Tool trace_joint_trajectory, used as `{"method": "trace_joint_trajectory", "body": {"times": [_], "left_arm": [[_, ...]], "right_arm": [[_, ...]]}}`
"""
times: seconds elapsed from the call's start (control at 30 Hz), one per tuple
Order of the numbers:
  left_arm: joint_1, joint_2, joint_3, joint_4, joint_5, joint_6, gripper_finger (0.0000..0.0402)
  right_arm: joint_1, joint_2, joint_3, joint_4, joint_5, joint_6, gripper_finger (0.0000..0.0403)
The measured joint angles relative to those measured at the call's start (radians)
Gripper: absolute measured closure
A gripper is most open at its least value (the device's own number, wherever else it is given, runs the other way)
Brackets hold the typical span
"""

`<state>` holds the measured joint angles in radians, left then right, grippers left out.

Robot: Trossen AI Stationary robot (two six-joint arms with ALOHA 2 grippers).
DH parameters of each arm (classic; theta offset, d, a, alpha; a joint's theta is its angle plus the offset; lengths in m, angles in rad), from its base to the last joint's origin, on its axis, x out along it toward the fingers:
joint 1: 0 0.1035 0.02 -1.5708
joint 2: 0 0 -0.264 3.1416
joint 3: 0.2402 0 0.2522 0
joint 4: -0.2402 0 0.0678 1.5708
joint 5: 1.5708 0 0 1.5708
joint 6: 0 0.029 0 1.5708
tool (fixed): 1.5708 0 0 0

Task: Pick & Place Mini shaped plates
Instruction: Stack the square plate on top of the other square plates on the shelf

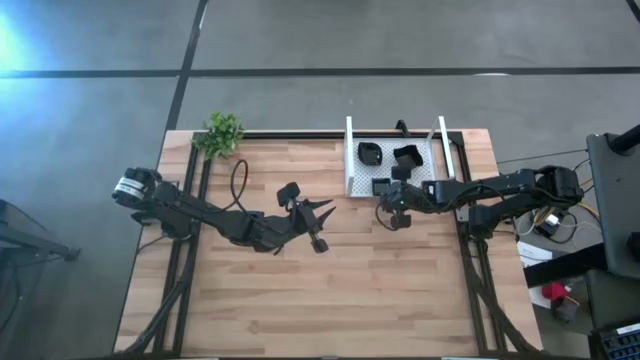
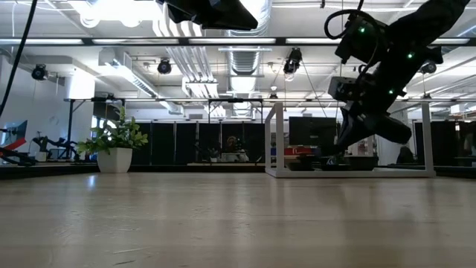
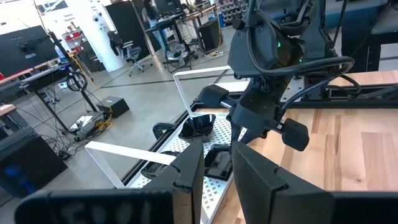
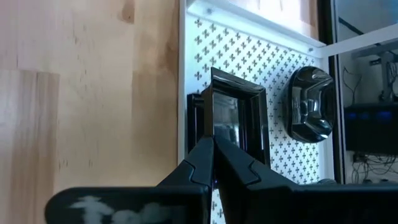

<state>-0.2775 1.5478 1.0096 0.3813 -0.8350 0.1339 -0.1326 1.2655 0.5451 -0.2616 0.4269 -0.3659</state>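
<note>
Right gripper [image 4: 213, 163] fingers pinch the near rim of a square plate [image 4: 235, 118] tilted on edge in the white tray [image 4: 286, 62] (long axis unclear). Left gripper [image 1: 322, 215] fingers spread apart over mid-worktop [image 1: 300, 290].

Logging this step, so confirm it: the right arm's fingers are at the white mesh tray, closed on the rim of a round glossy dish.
Wrong in one respect: the dish is square, not round. In the right wrist view the right gripper has its fingers closed on the rim of a square black plate in the white mesh tray; the rounded dish lies untouched beside it.
</note>
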Motion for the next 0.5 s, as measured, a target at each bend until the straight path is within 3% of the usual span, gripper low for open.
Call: {"method": "trace_joint_trajectory", "body": {"times": [0.5], "left_arm": [[0.000, 0.000, 0.000, 0.000, 0.000, -0.020, 0.0321]], "right_arm": [[-0.006, 0.000, -0.059, 0.053, 0.004, -0.003, 0.0394]]}}
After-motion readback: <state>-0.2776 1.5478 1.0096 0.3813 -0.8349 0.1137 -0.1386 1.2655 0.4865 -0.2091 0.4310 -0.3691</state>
